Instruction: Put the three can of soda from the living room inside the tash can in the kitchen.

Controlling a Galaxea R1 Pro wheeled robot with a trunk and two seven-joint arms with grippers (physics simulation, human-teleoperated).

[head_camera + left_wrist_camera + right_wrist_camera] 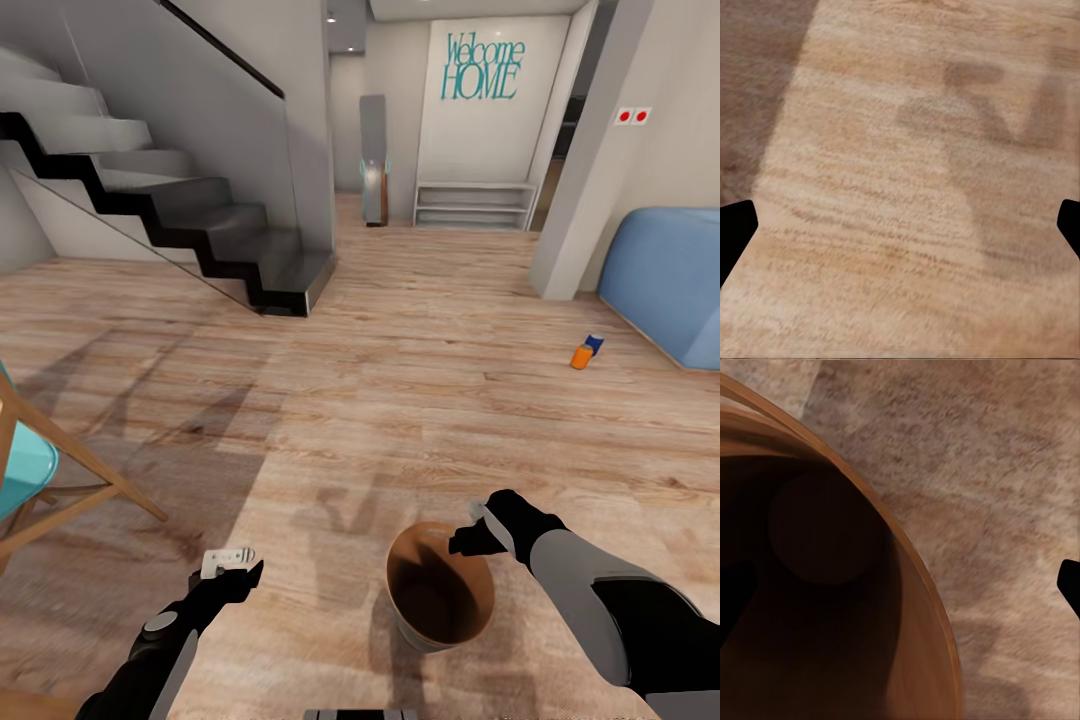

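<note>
Round copper-brown bin (440,598) on the wooden floor (400,400) between both arms, two small cans (587,351) far ahead right, beside the light-blue sofa (668,280), dark stairs (170,210) far left.

Even, soft daylight is rendered over the wooden floor (400,380), on which faint blurred shadows are cast beside the staircase (180,210), while both wrist views are smeared and out of focus.

Black staircase (200,230), teal chair (30,470), "Welcome HOME" lettering (483,66).
</note>
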